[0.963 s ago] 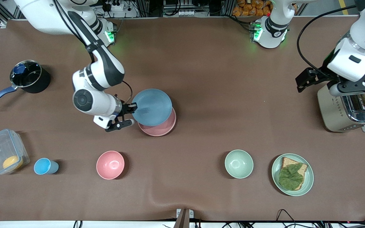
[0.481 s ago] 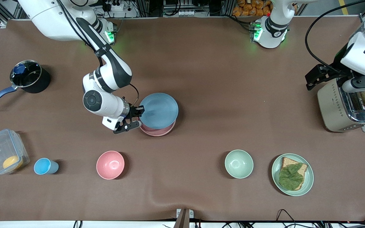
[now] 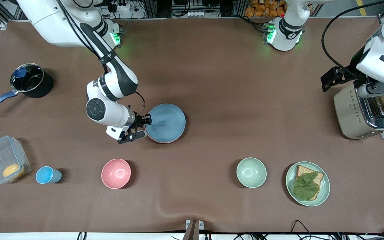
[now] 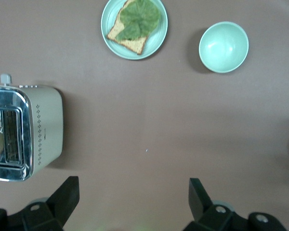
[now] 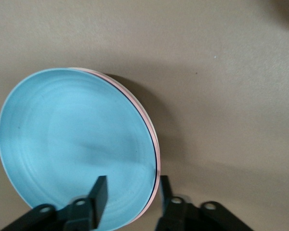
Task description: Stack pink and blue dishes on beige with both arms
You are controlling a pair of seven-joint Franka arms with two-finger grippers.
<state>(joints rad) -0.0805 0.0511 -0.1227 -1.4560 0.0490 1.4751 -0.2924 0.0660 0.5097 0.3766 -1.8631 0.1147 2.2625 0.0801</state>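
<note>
The blue plate [image 3: 166,122] lies on top of the pink plate, of which only a thin rim [image 5: 157,153] shows. The stack sits mid-table toward the right arm's end. My right gripper [image 3: 145,126] is at the stack's edge, letting go of the blue plate [image 5: 72,144]: one finger [image 5: 101,192] rests on its face and the other [image 5: 164,190] is just outside the rim. The beige plate is hidden under the stack, apart from a thin pale edge beside the pink rim. My left gripper [image 4: 133,192] hangs open and empty, over the toaster [image 3: 365,111].
Nearer the camera stand a pink bowl [image 3: 116,173], blue cup [image 3: 47,175], clear food box [image 3: 4,163], green bowl [image 3: 251,172] and a green plate with bread and a leaf [image 3: 307,183]. A black saucepan [image 3: 30,81] sits toward the right arm's end.
The right gripper carried the blue plate over the pink plate and lowered it until it covers the pink one. The left arm shifted slightly by the toaster.
</note>
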